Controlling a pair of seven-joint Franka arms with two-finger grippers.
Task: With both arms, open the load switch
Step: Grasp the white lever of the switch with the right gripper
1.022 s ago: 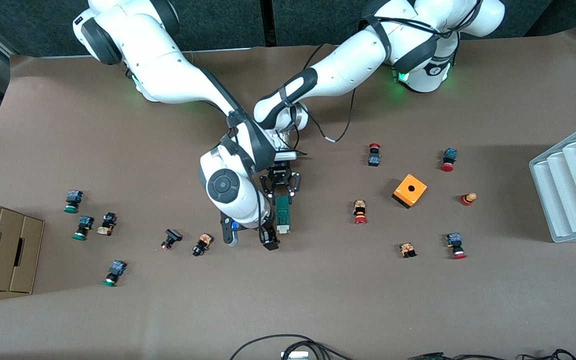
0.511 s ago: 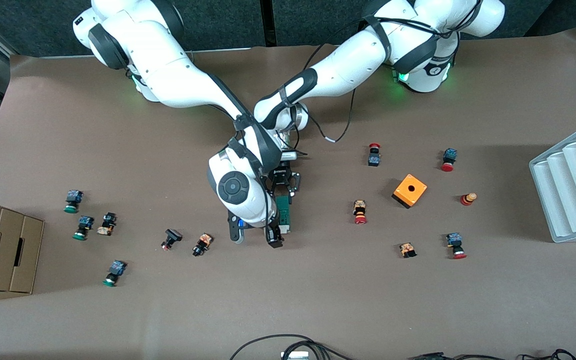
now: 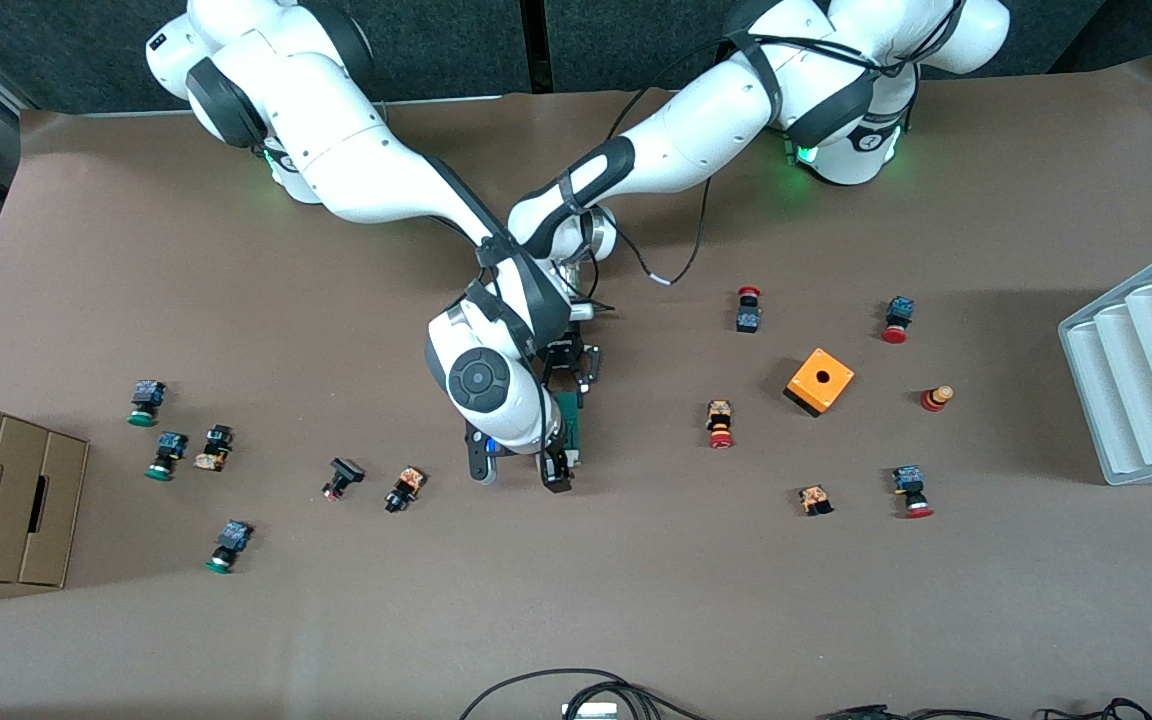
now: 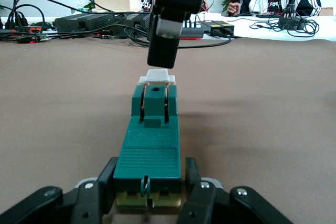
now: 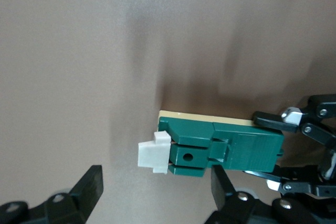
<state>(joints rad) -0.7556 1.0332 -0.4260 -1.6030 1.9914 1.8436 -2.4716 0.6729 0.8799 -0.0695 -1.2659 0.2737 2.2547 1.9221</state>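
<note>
Left gripper point(image 4: 148, 195) clamped on load switch point(image 3: 568, 420) at mid-table, end farther from front camera. Right gripper point(image 5: 155, 192) spread wide over its white end piece point(image 5: 153, 155).

Risk: off-centre closure skews the switch in the left grip.

Right wrist and front views show that spread.

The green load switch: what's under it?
The load switch lies flat on the brown table, with a cream layer along its bottom edge. Whatever is directly beneath stays covered.
</note>
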